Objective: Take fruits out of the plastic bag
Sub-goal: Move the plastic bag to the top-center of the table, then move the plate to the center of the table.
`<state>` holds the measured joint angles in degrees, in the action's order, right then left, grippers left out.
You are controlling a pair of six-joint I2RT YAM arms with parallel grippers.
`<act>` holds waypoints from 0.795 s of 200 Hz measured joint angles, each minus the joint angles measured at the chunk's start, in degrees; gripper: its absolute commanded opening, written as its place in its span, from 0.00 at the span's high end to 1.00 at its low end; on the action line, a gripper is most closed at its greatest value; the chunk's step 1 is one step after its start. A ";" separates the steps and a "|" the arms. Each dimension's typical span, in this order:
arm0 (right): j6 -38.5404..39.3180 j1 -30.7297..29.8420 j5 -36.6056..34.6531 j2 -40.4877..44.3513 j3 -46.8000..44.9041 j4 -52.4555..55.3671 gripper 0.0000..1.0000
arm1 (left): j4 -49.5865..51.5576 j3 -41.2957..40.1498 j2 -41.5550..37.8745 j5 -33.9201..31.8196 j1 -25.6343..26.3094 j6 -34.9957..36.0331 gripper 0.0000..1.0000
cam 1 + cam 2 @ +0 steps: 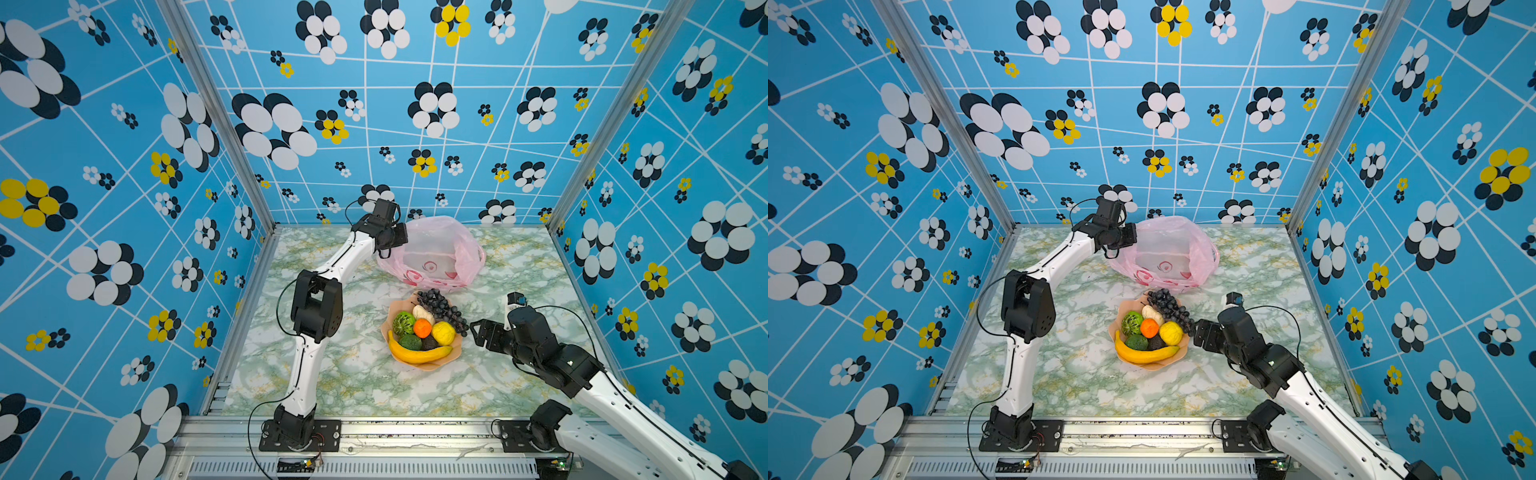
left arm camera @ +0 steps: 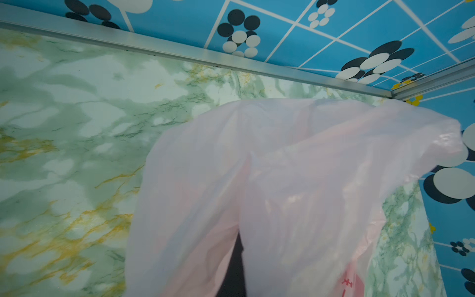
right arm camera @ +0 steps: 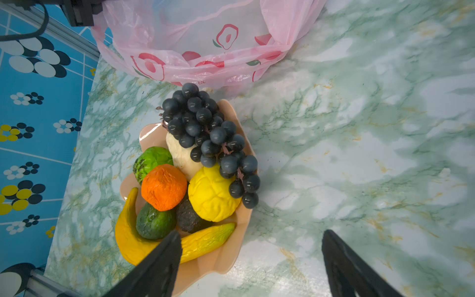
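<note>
The pink plastic bag (image 1: 432,253) (image 1: 1167,249) lies at the back of the table, its mouth held up; I see no fruit inside it. My left gripper (image 1: 390,243) is shut on the bag's left rim. In the left wrist view the bag's film (image 2: 282,180) drapes over the jaws, and only a dark finger (image 2: 235,270) shows. The fruits are piled on a peach plate: grapes (image 3: 210,138), lemon (image 3: 212,195), orange (image 3: 163,186), banana (image 3: 128,239), lime (image 3: 154,223), kiwi half (image 3: 151,158), avocado (image 3: 189,218) and a pale piece (image 3: 180,159). My right gripper (image 3: 250,232) (image 1: 473,330) stands open and empty beside the plate's right side.
The peach scalloped plate (image 1: 430,366) (image 3: 231,246) sits mid-table, just in front of the bag. Patterned blue walls with aluminium rails (image 2: 180,52) close in the back and both sides. Bare marble table (image 3: 359,154) lies to the right of the plate.
</note>
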<state>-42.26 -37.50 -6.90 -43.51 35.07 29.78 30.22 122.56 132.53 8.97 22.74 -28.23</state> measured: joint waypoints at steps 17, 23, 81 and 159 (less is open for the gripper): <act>-2.29 -4.52 0.11 -0.24 -0.72 -0.17 0.08 | 3.74 4.94 3.34 -0.72 -0.31 1.90 0.87; -3.37 -6.03 0.15 -0.37 -1.03 -0.31 0.08 | 5.07 6.88 4.59 -0.90 -0.39 2.40 0.79; -15.78 -14.69 -0.31 -2.10 -6.84 -5.01 0.09 | 14.86 16.37 8.61 -2.54 -0.98 6.54 0.20; -32.33 -23.26 -7.96 -5.14 -7.50 -12.59 0.08 | 15.28 -7.74 -15.15 -5.31 -1.11 6.16 0.01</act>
<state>-74.59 -60.75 -14.85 -48.64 27.57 17.19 45.50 114.83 117.38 3.66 21.63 -22.06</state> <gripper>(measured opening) 0.918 0.993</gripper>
